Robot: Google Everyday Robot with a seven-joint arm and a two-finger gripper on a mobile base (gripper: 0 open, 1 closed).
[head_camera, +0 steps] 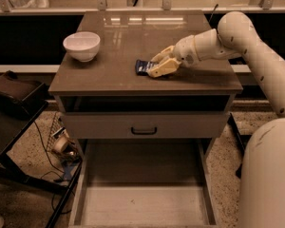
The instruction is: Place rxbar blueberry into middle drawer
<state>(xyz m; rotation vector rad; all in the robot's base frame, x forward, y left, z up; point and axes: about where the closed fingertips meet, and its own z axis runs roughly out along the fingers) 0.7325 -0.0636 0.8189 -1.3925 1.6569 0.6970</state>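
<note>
- The hand (153,66) rests low on the surface, right of centre, against the rxbar blueberry (141,66); whether it grips the bar cannot be told.
- Lifting the bar and carrying it to the open middle drawer (142,208) below the front edge remain.
- A white bowl (81,45) sits near the left edge, well apart.

Gripper (154,69) tan-yellow, on the cabinet top (114,65) (brown-grey, glossy), at the rxbar blueberry (141,67): dark blue wrapper, pale print. Arm (256,46) off-white. Bowl (81,45) white. Middle drawer (142,208) grey, plain pale floor. Handle (144,131) black.
</note>
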